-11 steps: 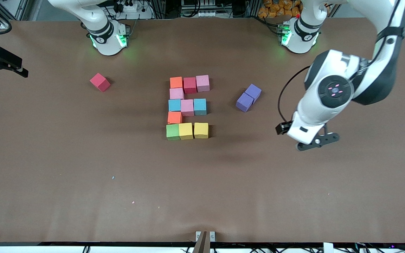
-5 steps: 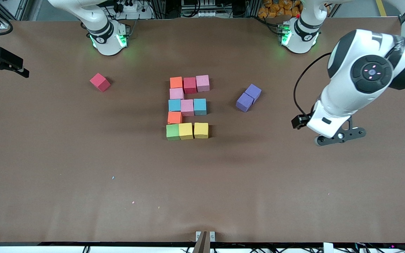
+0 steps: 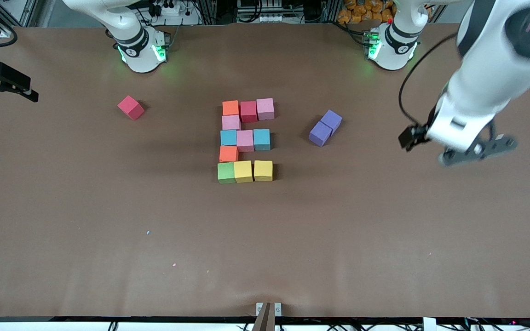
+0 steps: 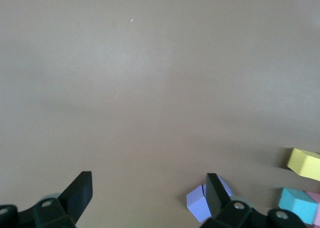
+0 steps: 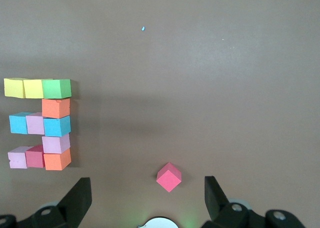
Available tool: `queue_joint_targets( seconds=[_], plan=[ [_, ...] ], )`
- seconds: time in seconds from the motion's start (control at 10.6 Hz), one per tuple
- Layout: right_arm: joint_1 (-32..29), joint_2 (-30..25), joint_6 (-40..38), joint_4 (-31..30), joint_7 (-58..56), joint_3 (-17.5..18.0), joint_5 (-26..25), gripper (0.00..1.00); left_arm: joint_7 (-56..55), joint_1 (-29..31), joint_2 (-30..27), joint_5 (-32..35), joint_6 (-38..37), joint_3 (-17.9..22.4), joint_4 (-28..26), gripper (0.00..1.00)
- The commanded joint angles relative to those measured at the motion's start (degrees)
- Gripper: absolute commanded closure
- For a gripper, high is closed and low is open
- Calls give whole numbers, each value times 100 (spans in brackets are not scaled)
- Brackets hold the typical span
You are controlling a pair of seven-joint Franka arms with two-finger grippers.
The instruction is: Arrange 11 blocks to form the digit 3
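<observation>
This is a robotics lab. Two white robot arm bases (image 3: 141,48) with green status lights are bolted along the counter (image 3: 265,257) edge at 12 o'clock. Past them run aluminium frame rails (image 3: 210,10), a power strip (image 3: 168,8) and bundled cables. Brown paper covers the counter.

Brown table (image 3: 384,239): digit 3 (image 3: 245,140) of blocks, purple cubes (image 3: 325,127), lone red cube (image 3: 130,107).

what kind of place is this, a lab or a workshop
Most likely a robotics lab: two robot arm bases bolted at a brown-covered table, coloured foam blocks laid out on it, and cables and power strips along the edge.
</observation>
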Motion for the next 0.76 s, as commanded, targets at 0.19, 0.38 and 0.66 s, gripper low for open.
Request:
queue_joint_targets(
  seconds=[0.19,0.38,0.66],
  plan=[
    [-16,-26,-23,-19,-34,19,-16,0,92,-8,-166,-162,-50,-9,-113,0],
    [-7,-18,-23,-28,-34,19,-16,0,74,1,-193,-136,-50,-35,-122,0],
    [-16,-18,-23,-28,-34,19,-16,0,127,254,-202,-153,-59,9,-122,0]
  ],
)
